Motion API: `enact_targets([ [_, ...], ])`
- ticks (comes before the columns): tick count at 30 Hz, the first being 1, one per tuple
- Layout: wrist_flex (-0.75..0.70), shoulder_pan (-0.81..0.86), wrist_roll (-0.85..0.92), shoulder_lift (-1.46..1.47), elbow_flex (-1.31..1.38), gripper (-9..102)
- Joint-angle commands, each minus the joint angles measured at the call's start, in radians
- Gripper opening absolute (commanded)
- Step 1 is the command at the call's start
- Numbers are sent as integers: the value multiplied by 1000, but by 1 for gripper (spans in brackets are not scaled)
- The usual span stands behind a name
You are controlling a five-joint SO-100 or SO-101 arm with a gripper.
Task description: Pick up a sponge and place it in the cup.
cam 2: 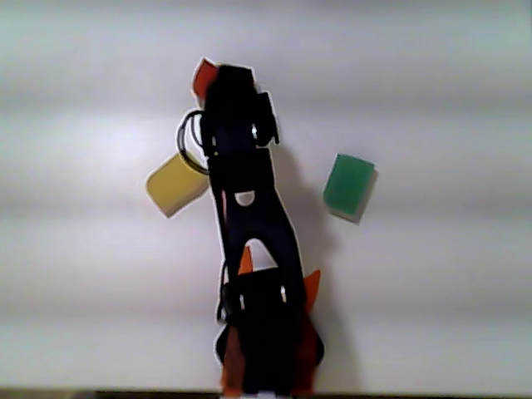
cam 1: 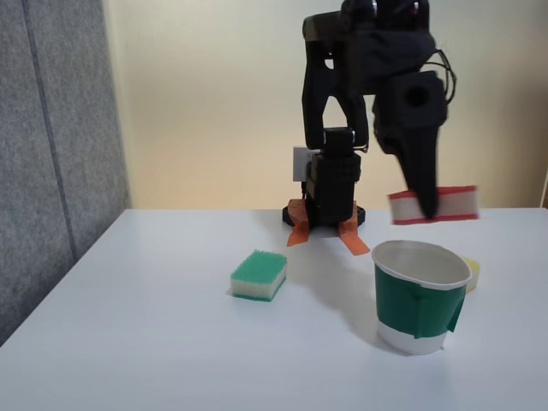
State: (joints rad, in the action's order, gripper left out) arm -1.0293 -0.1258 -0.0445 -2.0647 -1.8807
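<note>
The fixed view was evenly and softly lit, with the white surface [cam 1: 171, 342] bright and free of hard glare. A faint shadow spread on it beside the cup [cam 1: 419, 295]. The sponge [cam 1: 434, 205] looked slightly smeared at its ends. In the other view, broad pale and grey horizontal bands crossed the picture, the whole frame was soft, and the black arm [cam 2: 249, 208] showed as a near silhouette.
</note>
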Motion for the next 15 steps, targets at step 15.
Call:
enact_targets([
  [15,210,-9,-69,15,-43,36],
])
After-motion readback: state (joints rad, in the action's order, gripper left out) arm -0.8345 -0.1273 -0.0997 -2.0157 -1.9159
